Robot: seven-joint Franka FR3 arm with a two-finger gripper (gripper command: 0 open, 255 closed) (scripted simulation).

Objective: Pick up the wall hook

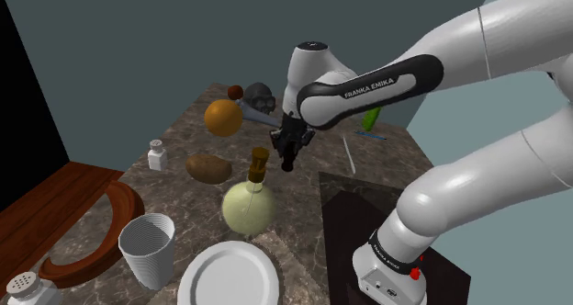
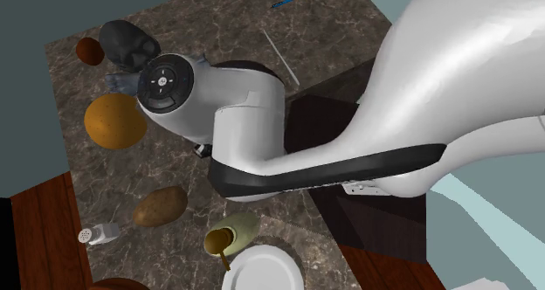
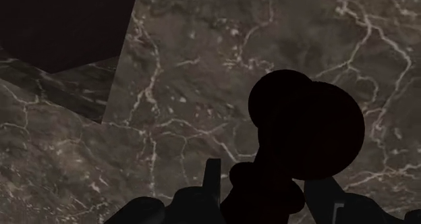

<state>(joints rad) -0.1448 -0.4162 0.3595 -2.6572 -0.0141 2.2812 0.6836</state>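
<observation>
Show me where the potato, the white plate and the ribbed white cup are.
Potato (image 1: 208,168), shoulder view, middle of its brown skin.
White plate (image 1: 228,276), shoulder view, centre of its bare face.
Ribbed white cup (image 1: 150,268), shoulder view, its outer ribbed wall.

We found shoulder view evenly, softly lit; white arm (image 1: 496,55) showed smooth shading. Wrist view was dim: marble countertop (image 3: 202,74) looked dull, rounded shape (image 3: 307,128) read as flat black silhouette. Edges were crisp.
</observation>
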